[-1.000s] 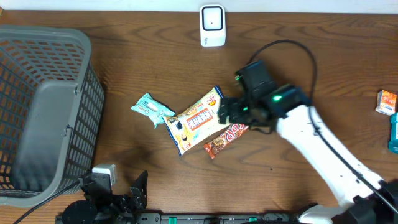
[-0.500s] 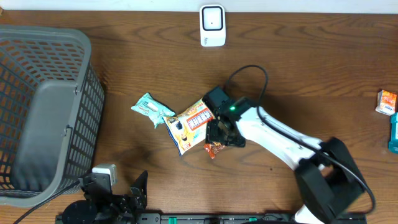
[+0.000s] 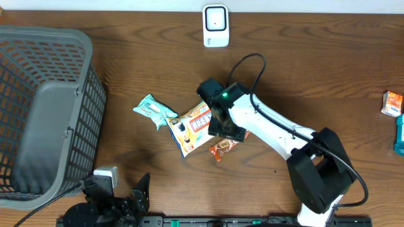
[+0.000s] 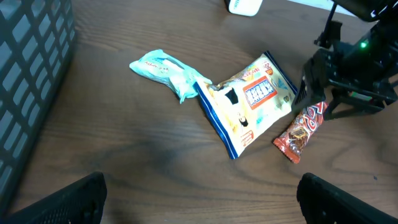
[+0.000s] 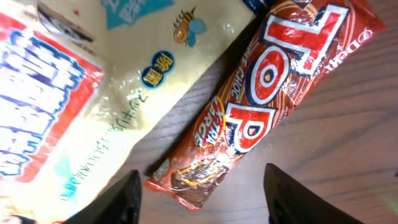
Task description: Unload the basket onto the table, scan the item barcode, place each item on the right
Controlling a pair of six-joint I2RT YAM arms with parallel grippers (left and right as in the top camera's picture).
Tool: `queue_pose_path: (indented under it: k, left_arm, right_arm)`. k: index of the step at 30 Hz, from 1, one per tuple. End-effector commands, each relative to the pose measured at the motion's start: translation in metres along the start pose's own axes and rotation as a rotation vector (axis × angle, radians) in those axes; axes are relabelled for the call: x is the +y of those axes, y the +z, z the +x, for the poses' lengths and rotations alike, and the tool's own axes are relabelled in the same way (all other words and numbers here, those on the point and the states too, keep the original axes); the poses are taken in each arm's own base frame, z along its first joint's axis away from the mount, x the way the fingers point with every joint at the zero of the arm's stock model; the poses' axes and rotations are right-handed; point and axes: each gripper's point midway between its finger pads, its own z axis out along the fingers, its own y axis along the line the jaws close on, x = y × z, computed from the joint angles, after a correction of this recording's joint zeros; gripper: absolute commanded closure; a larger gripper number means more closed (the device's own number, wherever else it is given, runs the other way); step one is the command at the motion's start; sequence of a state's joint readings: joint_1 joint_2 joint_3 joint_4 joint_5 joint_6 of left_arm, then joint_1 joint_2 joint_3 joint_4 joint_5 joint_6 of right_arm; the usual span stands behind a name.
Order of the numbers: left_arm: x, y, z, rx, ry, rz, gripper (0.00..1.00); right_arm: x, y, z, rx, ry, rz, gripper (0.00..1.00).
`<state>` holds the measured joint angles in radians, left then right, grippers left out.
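Right tool (image 5: 202, 180) hangs low over the chocolate bar (image 5: 249, 106), which lies at the centre of the overhead frame. Its fingers are spread, one on either side of the bar's lower end, not pinching: wood shows on both sides. Straddling the narrow width looks like the setup for a pinch.

Judgement: grasp stage, scan not yet done.

Yellow snack bag (image 3: 189, 126) lies against the bar's left edge, so the finger on that side could catch it. Teal packet (image 3: 153, 110) sits just left of the bag. White scanner (image 3: 215, 26) is at top centre of the desk (image 3: 328, 69), well apart from the bar. Basket (image 3: 38, 44) is far left. Left tool (image 4: 200, 186) is spread wide, holding nothing, bottom left.
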<state>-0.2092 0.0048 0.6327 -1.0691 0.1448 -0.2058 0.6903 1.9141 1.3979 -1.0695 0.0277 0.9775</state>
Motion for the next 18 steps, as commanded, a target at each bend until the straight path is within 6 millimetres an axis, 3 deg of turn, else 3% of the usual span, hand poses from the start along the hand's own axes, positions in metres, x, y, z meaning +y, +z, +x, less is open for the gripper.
queue_pose_path:
  k: [1, 7, 13, 18]
  left_arm:
    - [-0.001, -0.001, -0.002, -0.005, 0.000, 0.002, 0.02]
    - [-0.001, -0.001, -0.001, -0.005, 0.000, 0.002, 0.02]
    - [-0.001, -0.001, -0.001, -0.005, 0.000, 0.002, 0.02]
    - [-0.001, -0.001, -0.002, -0.005, 0.000, 0.002, 0.02]
  right_arm:
    - [-0.003, 0.010, -0.005, -0.013, 0.086, 0.043, 0.45]
    - [-0.001, 0.046, -0.002, 0.052, 0.108, 0.116, 0.49]
    - [0.005, 0.056, -0.005, 0.081, 0.100, 0.164, 0.51]
    - [-0.010, 0.072, 0.012, 0.143, 0.079, 0.274, 0.62]
